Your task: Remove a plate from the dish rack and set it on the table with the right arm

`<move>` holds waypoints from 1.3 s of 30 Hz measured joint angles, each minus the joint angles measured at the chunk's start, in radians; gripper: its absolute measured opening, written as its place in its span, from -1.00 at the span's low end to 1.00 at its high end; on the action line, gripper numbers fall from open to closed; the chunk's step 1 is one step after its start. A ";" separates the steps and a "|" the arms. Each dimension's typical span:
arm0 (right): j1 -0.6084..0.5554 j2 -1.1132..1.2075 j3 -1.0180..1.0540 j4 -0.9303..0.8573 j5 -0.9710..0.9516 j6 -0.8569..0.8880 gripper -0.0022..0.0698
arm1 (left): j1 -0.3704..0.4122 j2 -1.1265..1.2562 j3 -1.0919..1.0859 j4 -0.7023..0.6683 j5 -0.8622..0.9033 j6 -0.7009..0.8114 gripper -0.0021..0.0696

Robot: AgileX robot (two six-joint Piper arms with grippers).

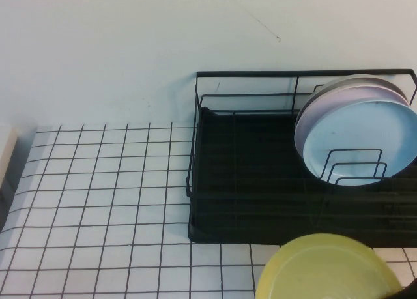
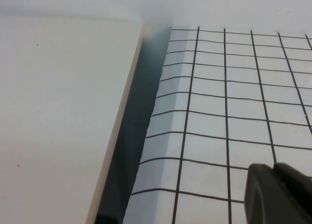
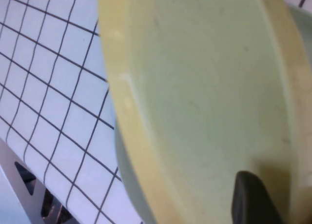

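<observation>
The pale-yellow plate (image 1: 329,268) is outside the black dish rack (image 1: 247,182), just in front of its front right edge and over the gridded table (image 1: 98,201). My right gripper (image 1: 409,288) shows only as a black tip at the plate's right rim. In the right wrist view one black finger (image 3: 249,192) lies on the plate's face (image 3: 204,87); the other finger is hidden behind the plate. The plate looks tilted, with a shadow on the table below it. My left gripper (image 2: 274,171) is shut and empty, low over the table's left side.
A light blue plate (image 1: 361,139) and other pale plates behind it (image 1: 355,87) stand upright at the rack's right end. The rack's left part holds nothing. A cream flat block (image 2: 58,116) lies beside the table's left edge.
</observation>
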 joint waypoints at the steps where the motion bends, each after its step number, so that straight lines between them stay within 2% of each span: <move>1: 0.000 0.027 0.000 0.021 0.000 -0.025 -0.45 | 0.000 0.000 0.000 0.000 0.000 0.000 -0.95; 4: 0.000 0.097 0.000 0.055 -0.004 -0.081 0.00 | 0.000 0.000 0.000 0.000 0.000 0.000 -0.95; 6: 0.000 0.128 -0.005 0.053 0.003 -0.096 0.21 | 0.000 0.000 0.000 0.000 0.000 0.000 -0.95; 10: 0.000 0.155 -0.079 -0.050 0.102 -0.075 0.31 | 0.000 0.000 0.000 0.000 0.000 0.000 -0.95; 12: 0.000 0.155 -0.133 -0.145 0.181 -0.012 0.25 | 0.000 0.000 0.000 0.000 0.000 0.000 -0.95; 15: 0.000 0.136 -0.211 -0.241 0.257 0.096 0.05 | 0.000 0.000 0.000 0.000 0.000 0.000 -0.95; 22: -0.002 -0.091 -0.240 -0.204 0.251 0.135 -0.64 | 0.000 0.000 0.000 0.000 0.000 0.000 -0.95; 25: -0.002 -0.216 -0.240 -0.204 0.187 0.166 -0.85 | 0.000 0.000 0.000 0.000 0.002 0.000 -0.95; 29: -0.002 -0.394 -0.240 -0.181 0.095 0.159 -0.92 | 0.000 0.000 0.000 0.000 0.002 0.000 -0.95; 34: -0.002 -0.673 -0.240 -0.132 -0.015 0.069 -0.94 | 0.000 0.000 0.000 0.000 0.002 0.000 -0.95; 39: -0.002 -0.884 -0.240 -0.126 -0.065 0.051 -0.95 | 0.000 0.000 0.000 0.000 0.002 0.000 -0.95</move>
